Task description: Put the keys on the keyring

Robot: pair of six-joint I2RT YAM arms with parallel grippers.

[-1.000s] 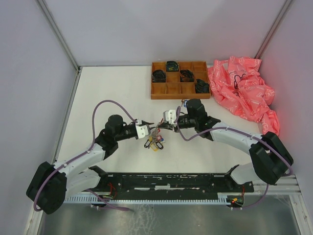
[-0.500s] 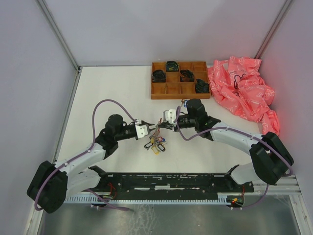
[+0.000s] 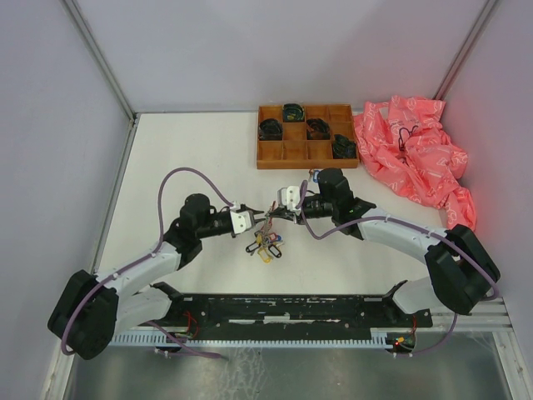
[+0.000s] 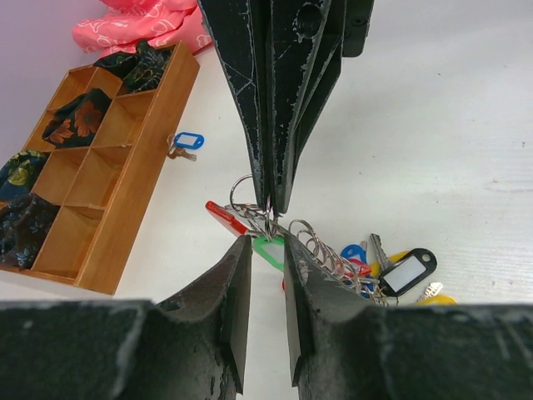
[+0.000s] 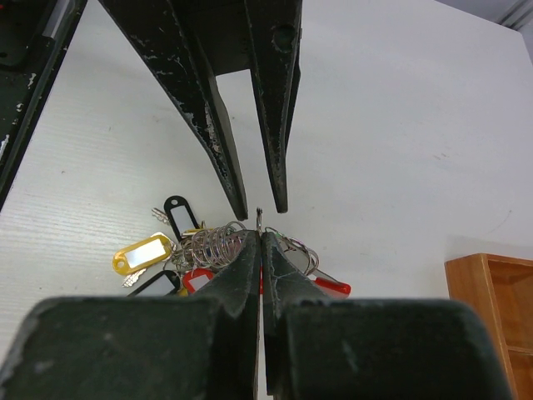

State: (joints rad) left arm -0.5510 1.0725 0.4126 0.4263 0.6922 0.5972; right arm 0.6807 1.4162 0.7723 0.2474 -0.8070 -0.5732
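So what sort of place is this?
Probably a robot lab cell: plain grey walls around a white table, left arm and right arm on a rail at its near edge, a wooden tray.

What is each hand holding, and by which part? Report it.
The right hand pinches the keyring by its wire loop; the left hand is nearly shut, holding nothing.

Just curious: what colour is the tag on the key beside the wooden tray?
The tag is blue; left wrist view shows it best.
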